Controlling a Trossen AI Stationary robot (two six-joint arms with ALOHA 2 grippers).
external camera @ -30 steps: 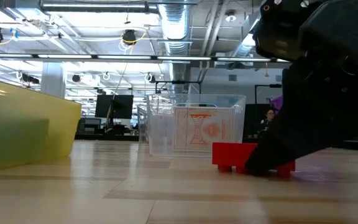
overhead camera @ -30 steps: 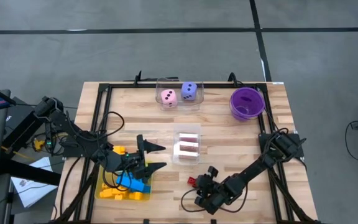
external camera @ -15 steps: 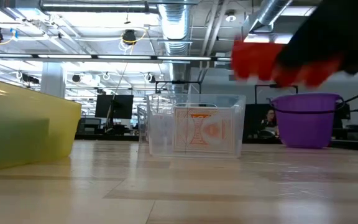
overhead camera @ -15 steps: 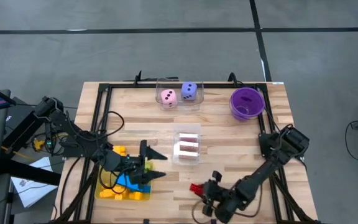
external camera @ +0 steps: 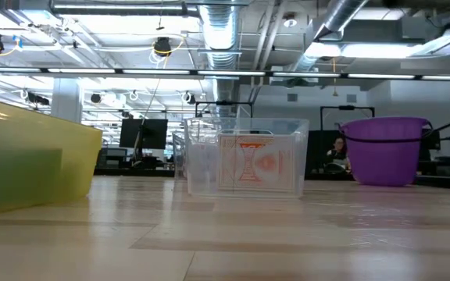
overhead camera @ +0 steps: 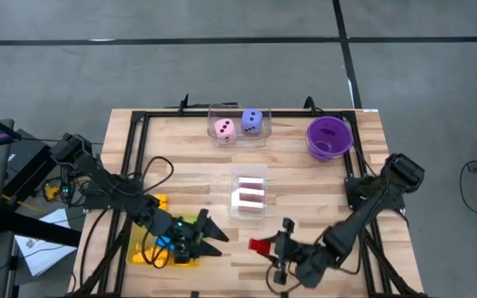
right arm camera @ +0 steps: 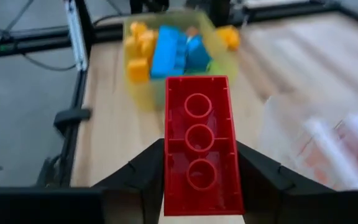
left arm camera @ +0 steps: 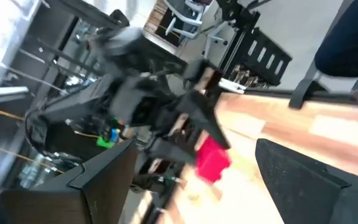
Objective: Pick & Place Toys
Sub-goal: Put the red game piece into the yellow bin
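While I watch from overhead, my right gripper (overhead camera: 273,248) sits near the front edge of the table (overhead camera: 305,190), at about five o'clock from the middle, with its fingers (right arm camera: 143,171) clamped on either side of a red brick (right arm camera: 201,144). From the wrist camera I see the brick's hollow underside with three round sockets, pinched between the two dark pads. In the overhead view the red brick (overhead camera: 261,246) pokes out toward nine o'clock from the gripper, lifted off the wood; the table-level camera shows no brick on the boards.

My left gripper (overhead camera: 208,234) is at about seven o'clock, over the yellow tray (overhead camera: 143,251), fingers spread apart and holding nothing. The tray holds blue bricks (right arm camera: 178,53) and yellow bricks (right arm camera: 138,50).

A clear box with cards (overhead camera: 249,195) stands at the centre. At twelve o'clock, another clear box (overhead camera: 238,126) holds a pink die (overhead camera: 224,128) and a purple die (overhead camera: 253,122) side by side. The purple bowl (overhead camera: 330,136) is at two o'clock.
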